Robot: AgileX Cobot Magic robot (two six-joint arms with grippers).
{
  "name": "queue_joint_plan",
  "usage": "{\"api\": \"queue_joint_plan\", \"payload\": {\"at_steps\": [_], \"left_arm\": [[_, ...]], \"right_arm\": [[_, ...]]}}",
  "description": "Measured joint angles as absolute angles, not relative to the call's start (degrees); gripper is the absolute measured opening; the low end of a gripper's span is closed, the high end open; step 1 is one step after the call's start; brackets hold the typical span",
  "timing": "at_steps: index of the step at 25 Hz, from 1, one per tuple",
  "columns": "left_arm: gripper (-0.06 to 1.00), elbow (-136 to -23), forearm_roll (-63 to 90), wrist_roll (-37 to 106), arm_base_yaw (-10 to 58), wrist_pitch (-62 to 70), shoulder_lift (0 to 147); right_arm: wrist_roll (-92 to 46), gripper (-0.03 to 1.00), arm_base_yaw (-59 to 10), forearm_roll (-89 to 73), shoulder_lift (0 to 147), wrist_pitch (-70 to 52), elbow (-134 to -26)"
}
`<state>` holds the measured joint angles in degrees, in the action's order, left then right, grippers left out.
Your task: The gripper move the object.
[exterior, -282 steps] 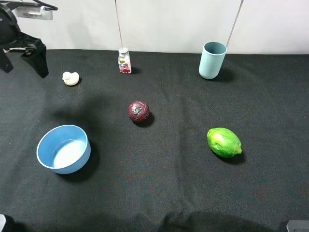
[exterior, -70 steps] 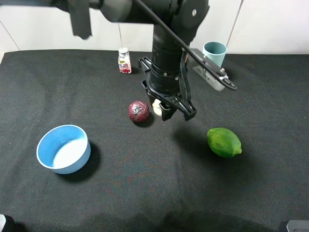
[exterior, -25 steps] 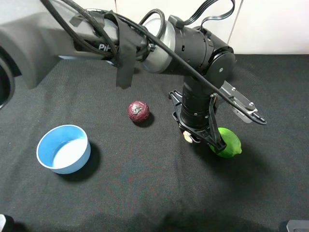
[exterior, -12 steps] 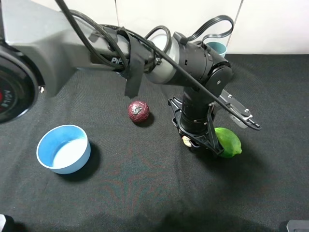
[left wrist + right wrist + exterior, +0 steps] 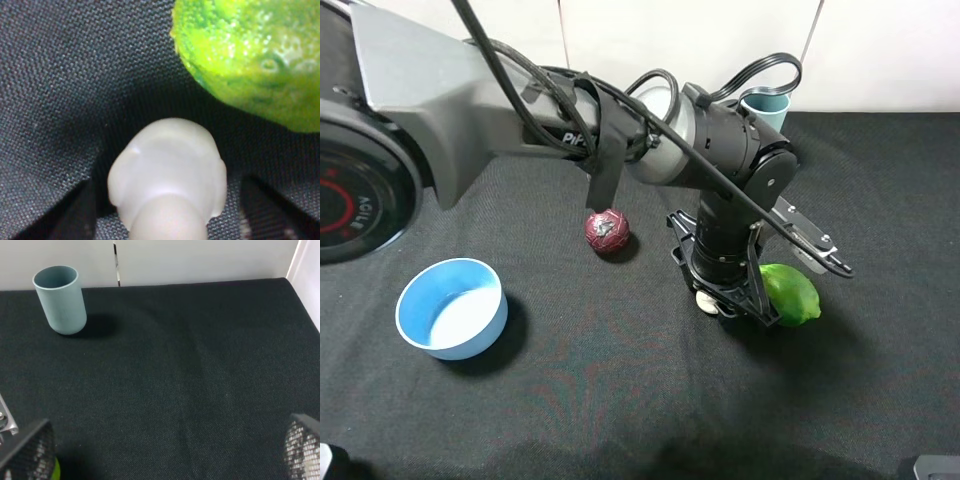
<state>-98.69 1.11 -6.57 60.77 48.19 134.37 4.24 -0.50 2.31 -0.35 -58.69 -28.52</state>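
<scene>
Item: duck (image 5: 706, 301), cream, resting on tabletop (image 5: 620, 400) just beside lime (image 5: 792, 293).
Left gripper (image 5: 728, 304): low over duck, jaws parted either side, apparently released.
Handling: lift straight up with jaws wide, so neither duck nor lime gets nudged.

The black cloth (image 5: 50, 75) is rough and woven. The white toy (image 5: 167, 170) looks smooth and dull, like rubber. The green fruit (image 5: 250, 55) is bumpy and shiny. The blue bowl (image 5: 502, 300) looks like smooth plastic.
</scene>
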Motion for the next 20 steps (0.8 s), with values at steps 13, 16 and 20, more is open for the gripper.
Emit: {"api": "queue_joint_plan", "payload": {"at_steps": [13, 16, 20], "left_arm": [[0.87, -98.69, 1.17, -6.63, 60.77, 48.86, 133.67], [0.88, -98.76, 1.17, -6.63, 60.82, 50.03, 132.52], [0.88, -101.05, 1.17, -6.75, 60.82, 53.47, 132.40]], "right_arm": [[4.24, 0.69, -0.50, 2.31, -0.35, -58.69, -28.52], [4.24, 0.69, -0.50, 2.31, -0.35, -58.69, -28.52], [4.24, 0.69, -0.50, 2.20, -0.35, -58.69, -28.52]]}}
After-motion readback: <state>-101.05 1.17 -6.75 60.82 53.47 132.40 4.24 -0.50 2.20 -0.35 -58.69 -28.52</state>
